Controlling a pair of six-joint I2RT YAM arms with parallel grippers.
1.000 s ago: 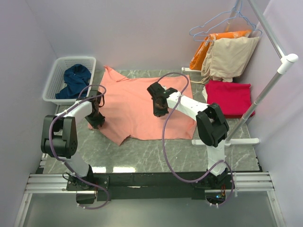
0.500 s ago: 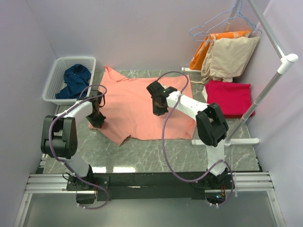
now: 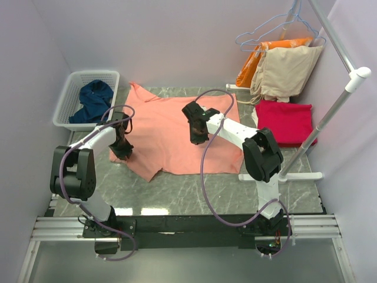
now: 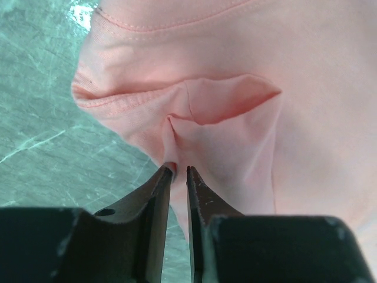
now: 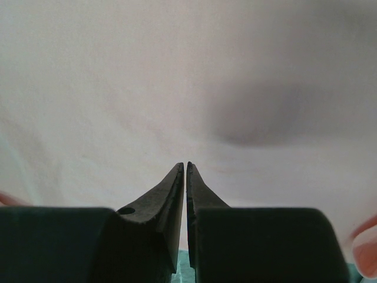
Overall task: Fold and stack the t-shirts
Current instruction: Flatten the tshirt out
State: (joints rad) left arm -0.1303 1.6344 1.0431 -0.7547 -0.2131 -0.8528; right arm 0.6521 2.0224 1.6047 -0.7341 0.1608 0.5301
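salmon-pink shirt (image 3: 171,132) spread unfolded on tabletop (image 3: 194,188), right of basket (image 3: 73,82); left gripper (image 4: 178,169) jaws narrow at puckered edge, grip unclear; right gripper (image 3: 195,138) jaws near-shut mid-shirt; crimson shirt (image 3: 285,121) folded, far right of basket; navy shirt (image 3: 94,100) crumpled in basket, untouched

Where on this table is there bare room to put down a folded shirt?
The bare strip of table between the salmon-pink shirt and the near edge. Crowded: the basket at left, the red shirt and rack foot at right.
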